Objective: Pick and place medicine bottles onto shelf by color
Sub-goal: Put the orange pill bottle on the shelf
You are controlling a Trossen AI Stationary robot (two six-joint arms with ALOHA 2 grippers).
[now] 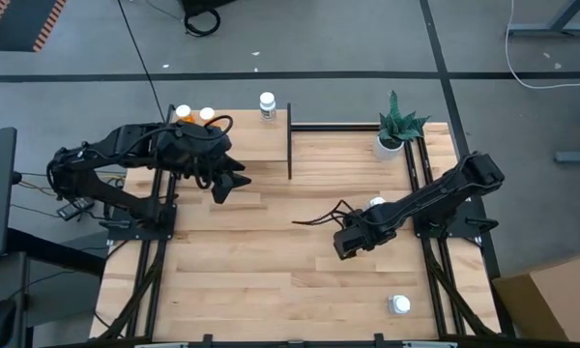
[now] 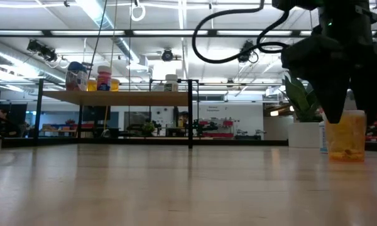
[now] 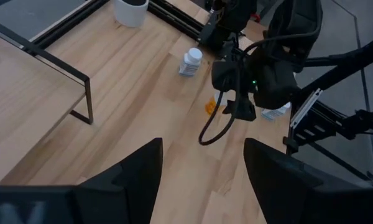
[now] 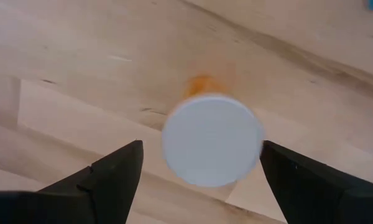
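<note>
An orange medicine bottle with a white cap (image 4: 212,140) stands upright on the table (image 2: 347,137), also seen as the orange bottle (image 3: 211,107) in the left wrist view. My right gripper (image 4: 202,165) is open directly above it, one finger on each side of the cap (image 2: 350,113). In the high view the right gripper (image 1: 346,244) hides the bottle. My left gripper (image 1: 230,184) hovers open beside the shelf (image 1: 261,145), holding nothing (image 3: 202,180). Several bottles (image 2: 103,78) stand on the shelf's left end, among them two orange ones (image 1: 195,114); a white one (image 1: 267,101) stands near its right end.
A white bottle (image 1: 377,203) stands on the table just beyond the right gripper, another (image 1: 399,305) near the near edge. The potted green plant (image 1: 394,135) sits at the far right. The shelf's black frame post (image 1: 290,140) rises mid-table. Bare planks lie between the arms.
</note>
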